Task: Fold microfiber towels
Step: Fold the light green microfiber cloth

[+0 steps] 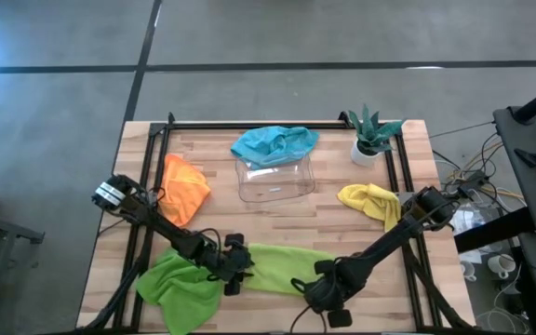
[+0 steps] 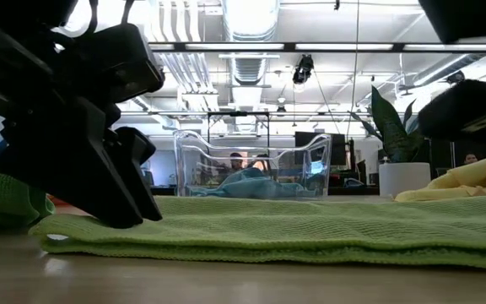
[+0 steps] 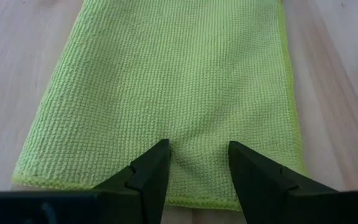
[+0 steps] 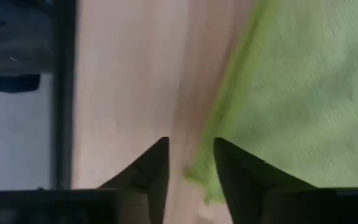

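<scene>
A lime green microfiber towel (image 1: 282,267) lies flat as a long strip near the table's front edge. My left gripper (image 3: 197,149) is open at the towel's left end (image 1: 240,268). My right gripper (image 4: 190,144) is open over its near right corner (image 4: 197,177). A second lime green towel (image 1: 180,290) lies crumpled at the near left. An orange towel (image 1: 184,186) lies bunched at the left and a yellow one (image 1: 370,200) at the right. A teal towel (image 1: 273,144) lies behind a clear tray (image 1: 277,181). My left gripper has its two spread fingertips (image 3: 157,155) on the top face of the flat lime green towel, just inside its left end (image 3: 197,177). They slant down from the table's left. Nothing is pinched, and the towel lies flat on the table. My right gripper: I cannot tell whether its fingers touch the towel's corner.
A small potted plant (image 1: 370,138) stands at the far right corner. Black rails (image 1: 277,124) run along the table's far edge and sides. Bare wood (image 1: 277,219) shows between the tray and the flat towel.
</scene>
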